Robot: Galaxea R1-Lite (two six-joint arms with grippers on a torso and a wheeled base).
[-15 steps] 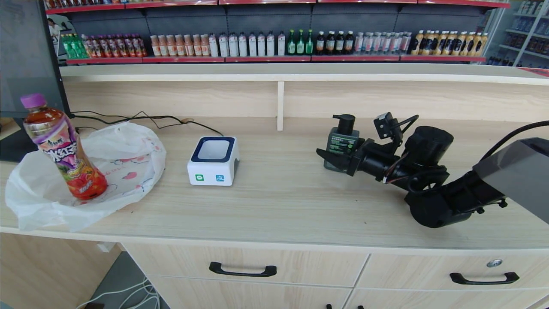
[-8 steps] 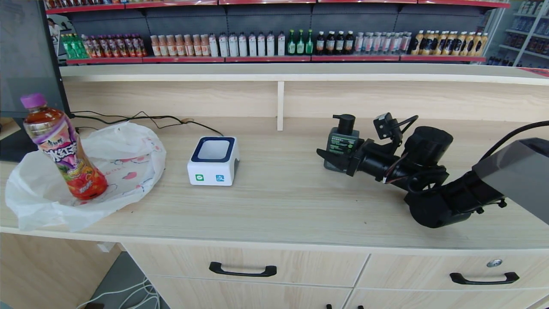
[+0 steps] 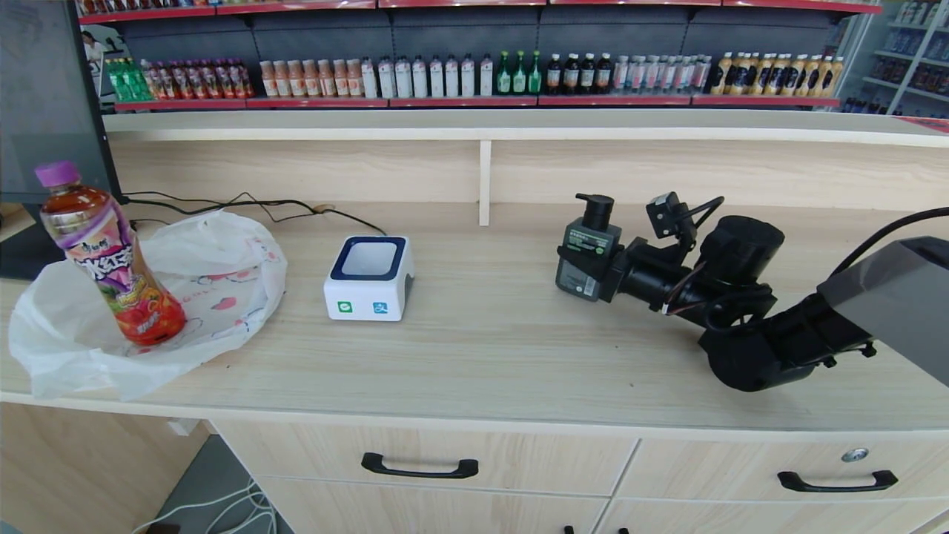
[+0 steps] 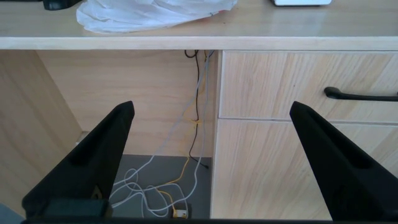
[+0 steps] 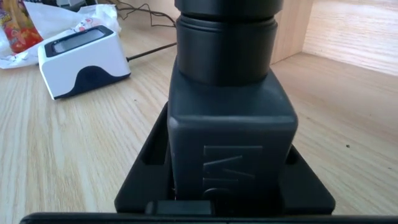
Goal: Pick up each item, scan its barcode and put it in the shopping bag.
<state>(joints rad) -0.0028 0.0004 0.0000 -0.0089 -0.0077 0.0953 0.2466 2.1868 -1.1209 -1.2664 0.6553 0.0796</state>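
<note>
Head view: the right arm (image 3: 741,297) lies low over the right half of the tabletop (image 3: 482,348), and its jaws are clamped on the dark pump bottle (image 3: 589,248) from both sides. Half a second ago the jaws stood apart around the pump bottle, with the near finger sticking out past its side. That finger has now closed against it, and the pump bottle has turned a little and leans slightly. Whether its base has left the tabletop cannot be told.

Nothing else has shifted. The white barcode scanner (image 3: 368,278) sits near the middle of the tabletop, well apart from the pump bottle. At the left end the drink bottle (image 3: 111,259) with the purple cap stands in the open white shopping bag (image 3: 222,274), leaning a little. Black cables (image 3: 245,202) run along the back of the tabletop behind the shopping bag and the barcode scanner. Store shelves (image 3: 474,74) lined with bottles fill the far wall.

In the right wrist view the pump bottle (image 5: 230,143) sits squarely between the jaws, its black collar above. The barcode scanner (image 5: 84,56), the drink bottle (image 5: 18,25) and the shopping bag (image 5: 93,15) lie beyond it.

In the left wrist view the left arm's jaws are wide apart and hold nothing. They hang below the tabletop edge, facing the cabinet front (image 4: 280,155) and its drawer handle (image 4: 360,95), with loose wires on the floor (image 4: 155,193). An edge of the shopping bag (image 4: 155,12) lies on the tabletop above.
</note>
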